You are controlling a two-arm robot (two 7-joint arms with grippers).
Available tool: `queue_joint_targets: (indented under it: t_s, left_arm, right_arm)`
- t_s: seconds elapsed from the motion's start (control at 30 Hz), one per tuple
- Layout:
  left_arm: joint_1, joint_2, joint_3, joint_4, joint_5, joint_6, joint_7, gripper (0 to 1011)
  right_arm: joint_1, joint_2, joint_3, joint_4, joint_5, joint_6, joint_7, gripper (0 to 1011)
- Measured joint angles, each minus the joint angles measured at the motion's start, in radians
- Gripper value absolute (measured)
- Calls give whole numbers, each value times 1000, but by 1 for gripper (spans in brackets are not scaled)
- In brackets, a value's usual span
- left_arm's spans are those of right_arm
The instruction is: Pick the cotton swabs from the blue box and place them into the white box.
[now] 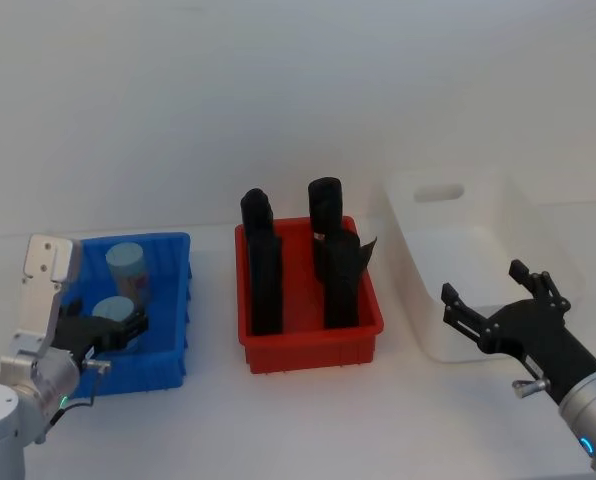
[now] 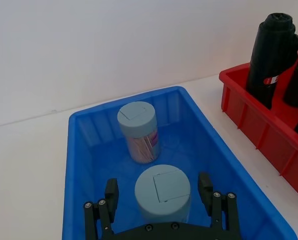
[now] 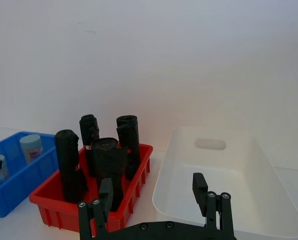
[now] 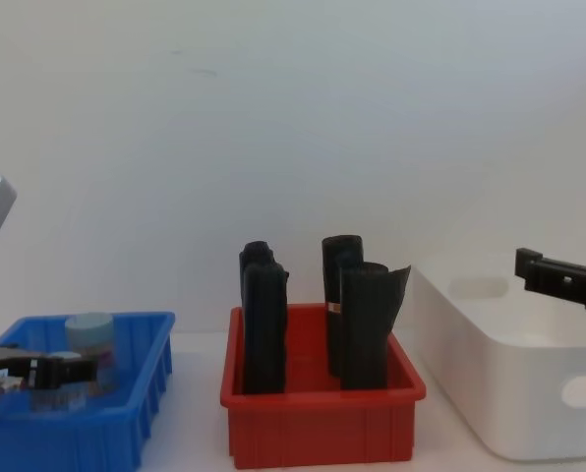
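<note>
Two cotton swabs jars stand in the blue box (image 1: 173, 243) at the left: a far one (image 1: 127, 266) and a near one (image 1: 110, 307). My left gripper (image 2: 159, 187) reaches down into the blue box (image 2: 79, 150) and stands open, one finger (image 2: 112, 192) on each side of the near jar (image 2: 162, 186), with small gaps. The far jar (image 2: 137, 127) stands free behind it. At the right sits the white box (image 1: 406, 222), with nothing in it. My right gripper (image 1: 483, 282) hangs open over its near edge, holding nothing.
A red bin (image 1: 308, 347) holding several tall black rolls (image 1: 264, 270) stands between the blue box and the white box. The white table runs free in front of all three bins. A plain white wall closes the back.
</note>
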Motion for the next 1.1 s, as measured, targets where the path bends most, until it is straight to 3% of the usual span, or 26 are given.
queue_joint_targets:
  t_s: [0.23, 0.47, 0.8, 1.1]
  left_arm:
    - [-5, -1, -5, 23, -8, -4, -17, 895]
    - [-14, -4, -7, 46, -12, -15, -53, 671]
    - [-16, -5, -10, 53, -14, -26, -89, 664]
    - [4, 14, -21, -26, -3, -12, -100, 664]
  right_arm:
    - [0, 0, 0, 0, 0, 0, 0, 1002]
    - [0, 0, 0, 0, 0, 0, 0, 1002]
    - [0, 0, 0, 0, 0, 0, 0, 1002]
    - [0, 0, 0, 0, 0, 0, 0, 1002]
